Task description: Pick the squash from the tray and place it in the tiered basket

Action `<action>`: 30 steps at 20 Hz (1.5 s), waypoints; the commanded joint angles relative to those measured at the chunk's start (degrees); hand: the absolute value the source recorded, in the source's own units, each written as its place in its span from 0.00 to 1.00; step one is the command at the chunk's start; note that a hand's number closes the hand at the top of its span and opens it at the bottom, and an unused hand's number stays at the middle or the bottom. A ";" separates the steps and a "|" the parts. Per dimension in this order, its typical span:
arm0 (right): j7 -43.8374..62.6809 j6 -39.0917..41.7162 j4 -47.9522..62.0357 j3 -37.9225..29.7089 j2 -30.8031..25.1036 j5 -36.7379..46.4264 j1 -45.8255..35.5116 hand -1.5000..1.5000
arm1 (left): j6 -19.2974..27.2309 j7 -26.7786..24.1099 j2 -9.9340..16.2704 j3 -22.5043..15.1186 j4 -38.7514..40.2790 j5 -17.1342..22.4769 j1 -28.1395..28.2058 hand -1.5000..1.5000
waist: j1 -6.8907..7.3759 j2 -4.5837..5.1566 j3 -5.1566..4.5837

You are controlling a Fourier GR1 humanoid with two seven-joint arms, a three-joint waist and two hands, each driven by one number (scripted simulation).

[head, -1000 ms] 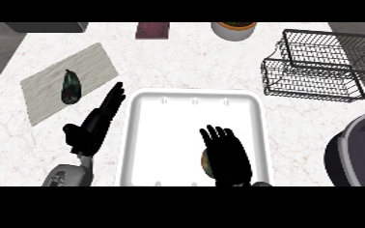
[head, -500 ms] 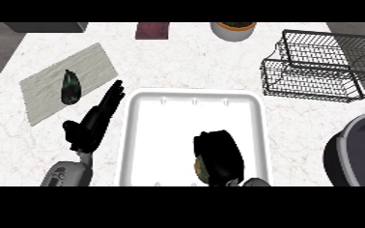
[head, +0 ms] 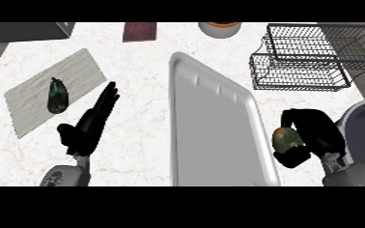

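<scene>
White marbled counter (head: pixel 149 77) fills the head view. Right hand (head: pixel 308 135), fingers curled around the squash (head: pixel 285 140), holds it right of the tray (head: pixel 214 125); tiered basket (head: pixel 299 58) lies straight beyond. Left hand (head: pixel 89 123) rests, fingers straight.

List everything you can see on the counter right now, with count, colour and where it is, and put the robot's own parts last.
tray: one, white, middle of the counter, nothing visible on it.
squash: one, green and orange, in the right hand, just right of the tray's edge.
tiered basket: one, dark wire, upper right.
cloth mat: one, pale grey, left side.
dark vegetable: one, dark green, lying on the cloth mat.
bowl: one, grey with orange inside, top edge.
maroon block: one, dark red, top edge left of the bowl.
grey round object: one, right edge, only partly in view.
left hand: one, black, fingers straight, between mat and tray.
right hand: one, black, curled round the squash.
</scene>
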 commanded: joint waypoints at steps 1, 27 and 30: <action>-8.61 -1.66 6.46 -12.89 -12.32 -6.02 1.77 1.00 | 0.17 -0.84 0.68 1.08 -0.55 0.44 1.60 0.50 | -0.85 0.18 0.27; -40.56 25.79 45.91 -39.77 -33.10 -37.05 -31.89 1.00 | -1.98 -0.89 -1.91 -3.62 0.21 -2.64 -0.54 0.50 | 6.02 0.13 -0.36; -34.49 28.77 45.97 -37.97 -32.28 -36.65 -37.78 1.00 | -1.23 4.26 -1.80 -1.89 -1.81 -1.29 -3.94 0.50 | 5.71 0.03 -0.38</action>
